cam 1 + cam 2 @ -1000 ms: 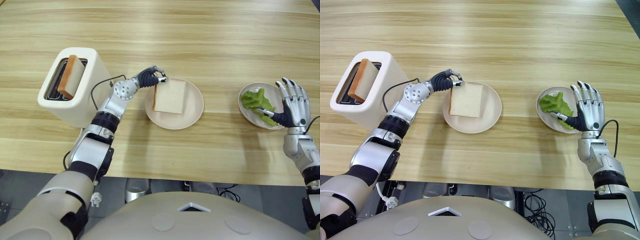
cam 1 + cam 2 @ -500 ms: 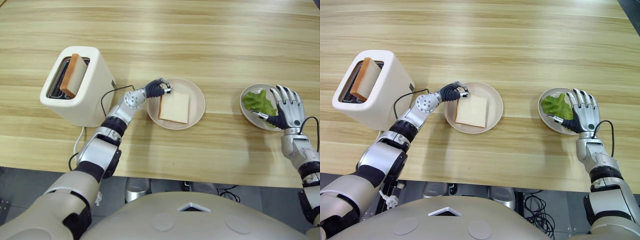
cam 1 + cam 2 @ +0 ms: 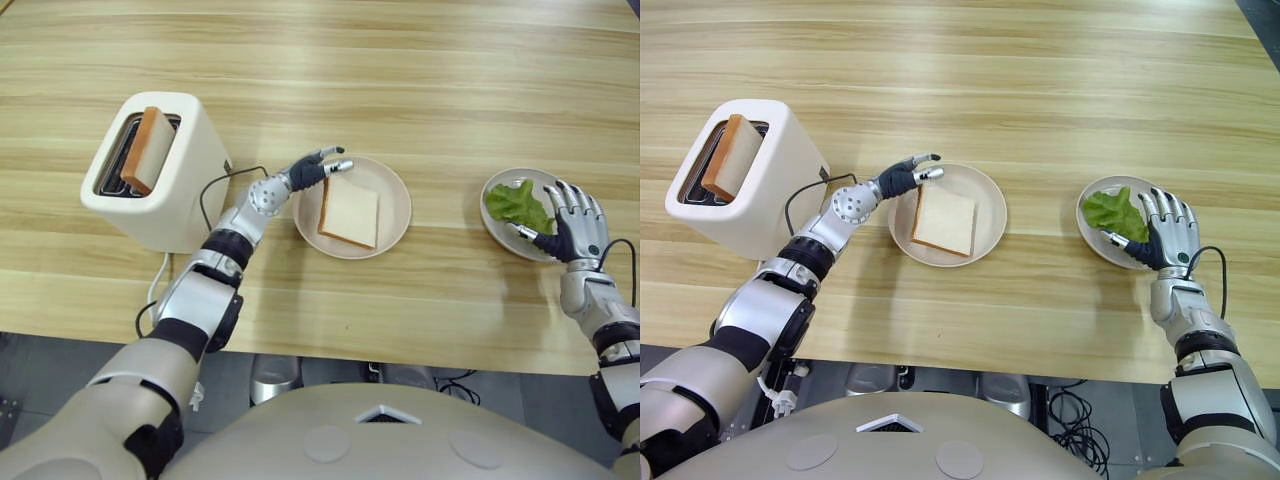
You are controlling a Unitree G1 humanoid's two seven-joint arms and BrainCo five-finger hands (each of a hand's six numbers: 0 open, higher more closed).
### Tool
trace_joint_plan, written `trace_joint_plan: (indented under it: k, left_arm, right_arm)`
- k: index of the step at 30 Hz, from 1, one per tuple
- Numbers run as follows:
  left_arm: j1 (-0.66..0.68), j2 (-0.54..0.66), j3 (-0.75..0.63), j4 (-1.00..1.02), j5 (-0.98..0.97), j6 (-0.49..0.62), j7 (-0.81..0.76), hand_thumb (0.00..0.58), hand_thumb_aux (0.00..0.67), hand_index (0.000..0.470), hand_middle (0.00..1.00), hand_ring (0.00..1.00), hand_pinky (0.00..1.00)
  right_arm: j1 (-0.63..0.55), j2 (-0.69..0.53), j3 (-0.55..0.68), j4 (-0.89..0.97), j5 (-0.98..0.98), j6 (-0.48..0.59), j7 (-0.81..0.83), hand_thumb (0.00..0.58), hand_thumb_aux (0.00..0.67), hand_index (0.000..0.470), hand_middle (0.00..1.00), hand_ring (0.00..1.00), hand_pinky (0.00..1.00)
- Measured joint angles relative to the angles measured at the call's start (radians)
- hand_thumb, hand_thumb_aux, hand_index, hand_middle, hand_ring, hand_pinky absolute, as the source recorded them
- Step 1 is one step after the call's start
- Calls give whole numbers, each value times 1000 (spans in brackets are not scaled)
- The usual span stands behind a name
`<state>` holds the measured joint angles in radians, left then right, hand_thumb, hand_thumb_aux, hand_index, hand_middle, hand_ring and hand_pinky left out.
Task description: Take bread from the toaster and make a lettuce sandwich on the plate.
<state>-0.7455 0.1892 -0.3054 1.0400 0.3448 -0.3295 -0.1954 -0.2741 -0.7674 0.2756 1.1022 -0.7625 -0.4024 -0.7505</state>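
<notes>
A cream toaster (image 3: 160,170) stands at the left with one browned bread slice (image 3: 144,150) upright in its slot. A white bread slice (image 3: 349,212) lies flat on the beige plate (image 3: 396,190) in the middle. My left hand (image 3: 316,166) hovers open at that plate's left rim, just clear of the slice. At the right, green lettuce (image 3: 516,203) rests on a small plate (image 3: 492,188). My right hand (image 3: 573,220) is open over that plate's right edge, beside the lettuce and holding nothing.
The toaster's white cord (image 3: 216,190) runs along the table under my left forearm. The wooden table (image 3: 400,70) stretches wide behind the plates. Its front edge runs close below both arms.
My left hand let go of the white slice, which now lies flat on the plate, and its fingers opened. My right hand sank lower beside the lettuce plate. The camera shifted slightly.
</notes>
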Motion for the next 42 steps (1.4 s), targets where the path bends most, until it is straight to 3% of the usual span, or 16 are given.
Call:
trace_joint_plan:
  k: [9, 10, 14, 15, 19, 20, 26, 32, 36, 42]
  left_arm:
    - [-18, 29, 11, -5, -4, -7, 11, 0, 0, 0, 1000, 1000, 1000]
    - [-18, 32, 20, -8, -6, -7, 11, 0, 0, 0, 1000, 1000, 1000]
    - [-20, 34, 43, -24, -22, -8, 10, 0, 0, 0, 1000, 1000, 1000]
    - [-20, 35, 46, -28, -25, -8, 10, 0, 0, 0, 1000, 1000, 1000]
    - [-19, 37, 50, -36, -37, -10, 10, 0, 0, 0, 1000, 1000, 1000]
    - [-19, 40, 50, -36, -40, -11, 10, 0, 0, 0, 1000, 1000, 1000]
    - [7, 64, 76, -80, -48, -27, 18, 0, 0, 0, 1000, 1000, 1000]
    - [60, 90, 125, -268, -82, -34, 33, 0, 0, 0, 1000, 1000, 1000]
    - [157, 118, 197, -541, -111, 6, 52, 0, 0, 0, 1000, 1000, 1000]
    - [287, 156, 295, -1029, -101, 118, 83, 0, 0, 0, 1000, 1000, 1000]
  right_arm:
    - [-6, 10, 14, 28, 34, -18, 28, 526, 465, 319, 0, 0, 0]
    - [-7, 10, 14, 29, 38, -19, 29, 562, 552, 379, 0, 0, 0]
    - [-13, 12, 15, 30, 44, -22, 29, 571, 586, 402, 0, 0, 0]
    - [-14, 13, 15, 30, 45, -23, 29, 580, 665, 456, 0, 0, 0]
    - [-19, 15, 14, 22, 63, -41, 26, 580, 670, 460, 0, 0, 0]
    - [-19, 15, 13, 12, 69, -53, 23, 580, 670, 460, 1000, 1000, 1000]
    - [-23, 14, -20, -82, 110, -135, -14, 580, 670, 460, 1000, 1000, 1000]
    - [-22, 13, -52, -238, 118, -176, -24, 580, 670, 460, 1000, 1000, 1000]
    - [-26, 27, -77, -450, 133, -171, 29, 580, 670, 460, 1000, 1000, 1000]
    - [-109, 149, -51, -650, 111, -167, 131, 580, 670, 460, 1000, 1000, 1000]
